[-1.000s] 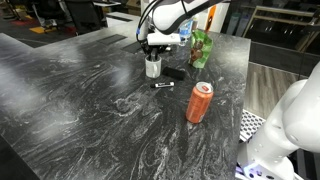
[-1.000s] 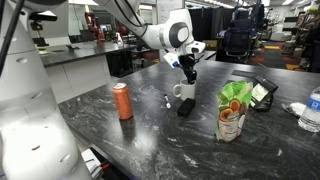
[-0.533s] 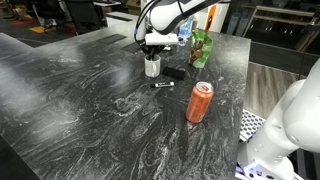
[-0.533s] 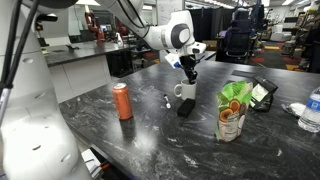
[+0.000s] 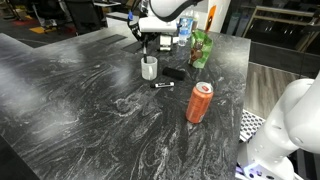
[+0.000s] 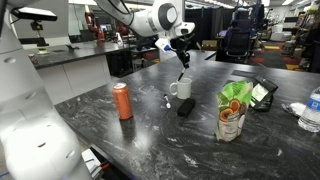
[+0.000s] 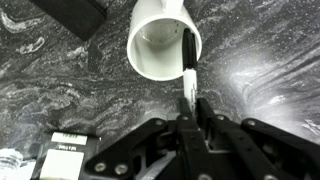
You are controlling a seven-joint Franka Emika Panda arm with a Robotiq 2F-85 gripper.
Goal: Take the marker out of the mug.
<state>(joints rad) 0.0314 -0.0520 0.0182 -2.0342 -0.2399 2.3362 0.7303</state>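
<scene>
The white-grey mug [image 5: 150, 69] stands upright on the dark marbled table, also seen in an exterior view [image 6: 183, 89] and in the wrist view [image 7: 160, 45], where its inside looks empty. My gripper [image 7: 188, 108] is shut on the marker [image 7: 188, 68], a slim stick with a dark lower end and a white part by the fingers. The gripper [image 5: 150, 42] hangs above the mug. The marker [image 6: 182, 64] points down, its tip at about the mug's rim [image 7: 188, 40].
A second dark marker [image 5: 162, 85] lies on the table next to the mug. A black flat object [image 5: 175, 73] lies beside it. The orange can [image 5: 200, 102] stands nearer the front, and a green packet [image 6: 233, 110] and a black box [image 7: 75, 12] are nearby.
My gripper has risen from the mug's rim, taking the marker up out of the mug. The mug has shifted slightly.
</scene>
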